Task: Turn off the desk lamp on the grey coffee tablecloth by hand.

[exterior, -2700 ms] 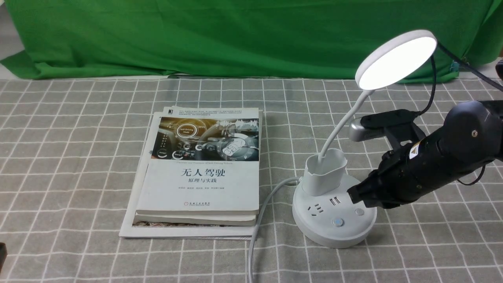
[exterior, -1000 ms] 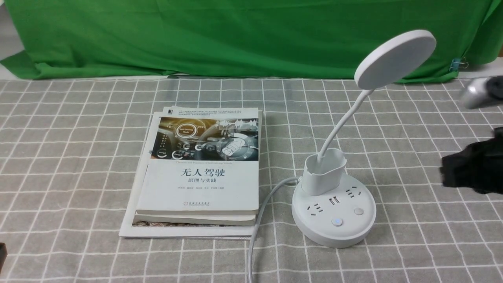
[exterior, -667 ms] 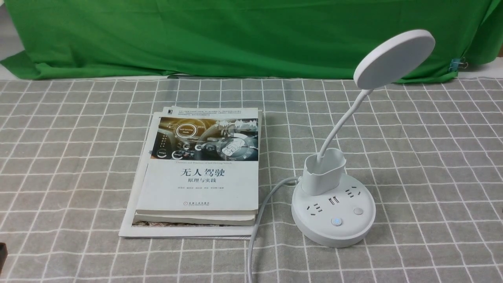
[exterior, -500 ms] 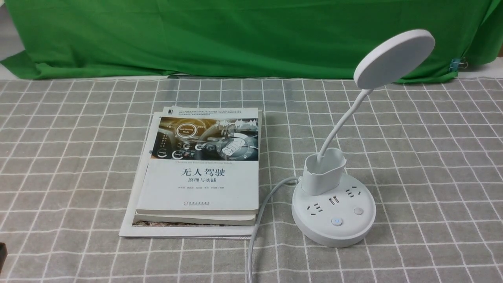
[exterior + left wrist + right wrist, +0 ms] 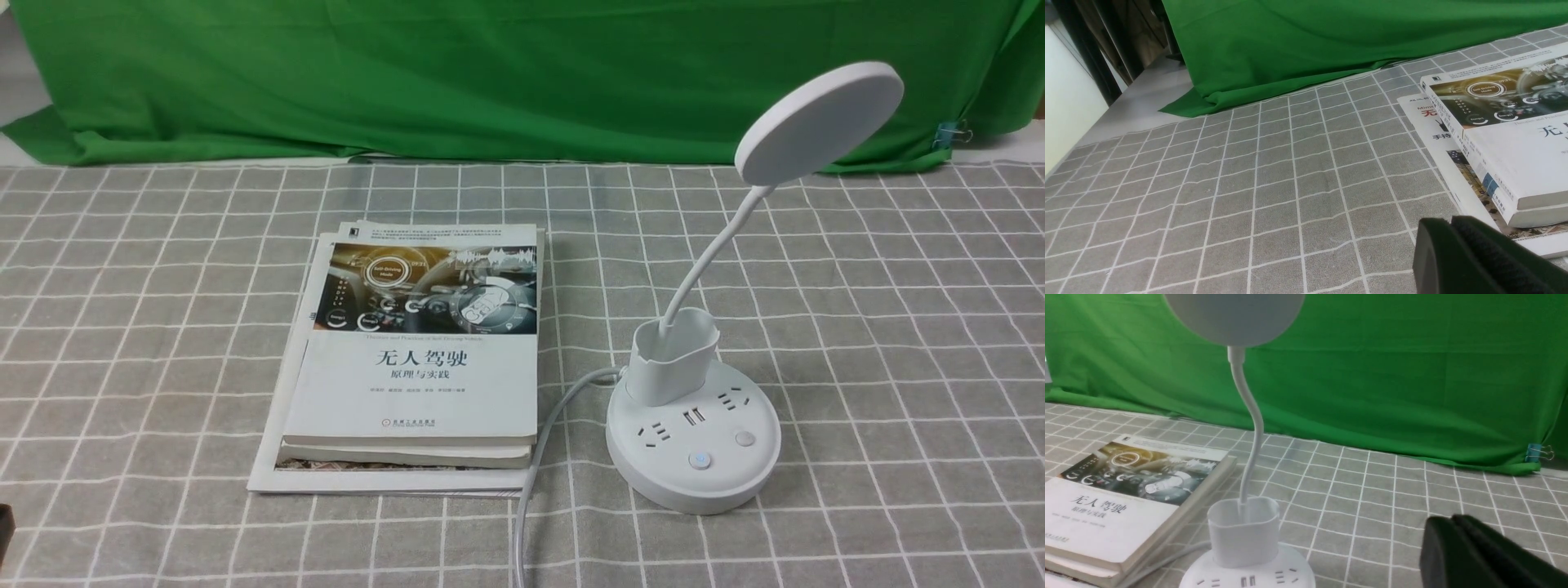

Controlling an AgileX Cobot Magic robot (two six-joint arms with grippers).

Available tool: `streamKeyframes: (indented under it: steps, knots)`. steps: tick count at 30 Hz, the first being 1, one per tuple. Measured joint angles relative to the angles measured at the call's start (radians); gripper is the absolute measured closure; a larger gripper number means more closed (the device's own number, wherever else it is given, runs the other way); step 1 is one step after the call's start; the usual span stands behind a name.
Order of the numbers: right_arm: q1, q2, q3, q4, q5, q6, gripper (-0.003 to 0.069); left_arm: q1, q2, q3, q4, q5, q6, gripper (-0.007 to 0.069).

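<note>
Front view: the white plastic disc-headed desk lamp [image 5: 674, 358], at the right of the grey white-gridded coffee tablecloth [image 5: 898, 367], has gone dark and the black right end effector [image 5: 1450, 533], fingers together, has pulled away, so the task looks finished.

One desk lamp [image 5: 692, 445], two books [image 5: 416, 384], one booklet [image 5: 1433, 126]

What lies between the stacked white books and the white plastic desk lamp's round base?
Only the white cord of the desk lamp, lying on the grey grid tablecloth; front view shows it.
</note>
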Motion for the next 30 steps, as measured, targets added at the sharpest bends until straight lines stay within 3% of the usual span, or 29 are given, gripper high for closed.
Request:
streamKeyframes:
  steps: [4,9,14,30]
  knots:
    - [-0.035,-0.036,0.067,-0.027,-0.03,0.0,0.0621,0.0,0.0,0.0,0.0,0.0,0.0,0.0606]
    - [-0.158,-0.205,0.201,-0.06,-0.037,0.0,0.0621,0.0,0.0,0.0,0.0,0.0,0.0,0.0606]
    - [-0.256,-0.274,0.255,-0.081,0.072,0.004,0.062,0.001,0.0,0.0,-0.001,0.003,0.0,0.0606]
    - [-0.268,-0.28,0.256,-0.087,0.076,0.005,0.0616,0.009,0.002,0.0,0.0,0.003,0.0,0.0606]
